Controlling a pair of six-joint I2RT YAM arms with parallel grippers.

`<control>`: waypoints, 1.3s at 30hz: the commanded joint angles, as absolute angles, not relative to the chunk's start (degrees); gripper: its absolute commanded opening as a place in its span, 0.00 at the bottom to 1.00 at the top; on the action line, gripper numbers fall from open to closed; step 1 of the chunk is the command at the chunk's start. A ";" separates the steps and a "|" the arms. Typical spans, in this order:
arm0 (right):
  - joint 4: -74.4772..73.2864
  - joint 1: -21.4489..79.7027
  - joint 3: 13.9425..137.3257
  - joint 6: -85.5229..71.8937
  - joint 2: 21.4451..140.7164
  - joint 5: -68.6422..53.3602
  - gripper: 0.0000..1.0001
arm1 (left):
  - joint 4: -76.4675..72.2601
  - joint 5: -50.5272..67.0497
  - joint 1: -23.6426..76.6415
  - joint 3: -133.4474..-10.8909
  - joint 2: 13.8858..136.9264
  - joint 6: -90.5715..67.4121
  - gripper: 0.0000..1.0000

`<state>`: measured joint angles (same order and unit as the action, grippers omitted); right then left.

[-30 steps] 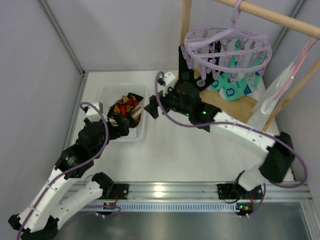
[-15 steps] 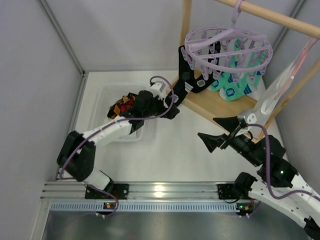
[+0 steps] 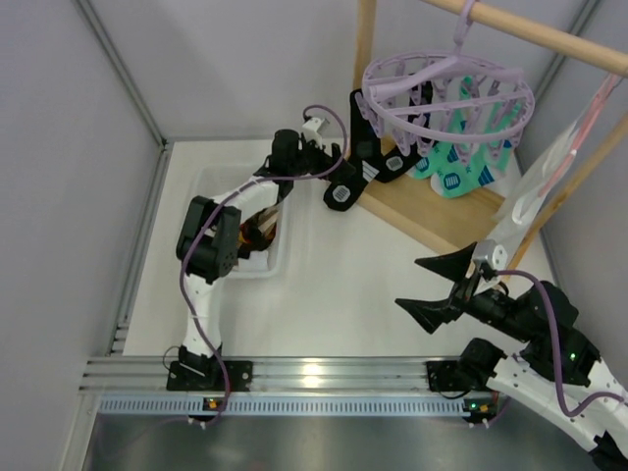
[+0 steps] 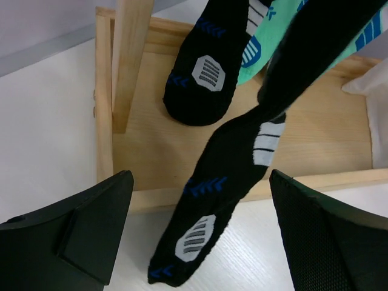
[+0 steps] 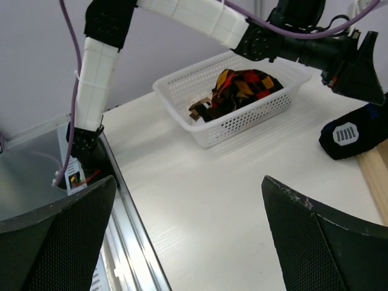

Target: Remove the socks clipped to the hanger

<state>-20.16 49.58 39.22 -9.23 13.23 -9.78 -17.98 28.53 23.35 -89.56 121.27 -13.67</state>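
Reaching far toward the wooden rack [image 4: 151, 139] with the left jaws spread wide and gripping nothing, a black sock [image 4: 224, 182] dangling between them and touching neither. Holding the right jaws wide open and empty above the near right surface [image 3: 334, 294]. Clipped to the hanger [image 3: 446, 88], far right: black and teal socks [image 3: 453, 180]. Lying in the basket [image 5: 182, 97], left: argyle socks [image 5: 242, 88].

One hanger [image 3: 446, 93]; two black socks [image 4: 203, 79]; perhaps two teal socks [image 3: 456, 180], partly hidden; one basket [image 5: 233, 128] holding argyle socks [image 5: 242, 85], too heaped to count.
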 commanded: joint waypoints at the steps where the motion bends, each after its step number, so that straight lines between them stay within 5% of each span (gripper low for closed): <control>1: -21.01 48.96 38.94 -9.23 13.62 -13.53 0.99 | -21.71 37.51 22.59 -96.39 126.10 -10.81 0.97; 4: -20.74 48.96 38.67 -8.44 14.24 -14.59 0.99 | -21.71 40.08 22.50 -99.13 128.05 -11.51 0.97; 7: -20.30 48.96 38.76 -8.26 14.85 -14.68 1.00 | -21.71 42.97 22.67 -101.77 130.16 -13.09 0.83; 11: -19.60 48.96 38.76 -8.35 15.12 -14.33 0.99 | -21.71 43.51 23.64 -101.69 129.38 -13.27 0.46; 12: -19.34 48.96 38.67 -8.35 15.20 -14.24 0.99 | -21.71 42.29 23.99 -101.25 128.85 -12.84 0.28; 16: -18.72 48.96 39.02 -8.88 14.86 -12.23 0.99 | -21.71 37.11 25.05 -96.44 124.73 -13.53 0.00; 28: -17.84 48.96 40.60 -15.02 12.39 4.43 0.99 | -22.15 0.55 35.76 -67.08 92.86 -14.41 0.00; 39: -24.42 48.96 55.01 -20.39 22.22 18.97 0.99 | -17.50 -34.87 60.89 -54.40 77.43 -9.67 0.00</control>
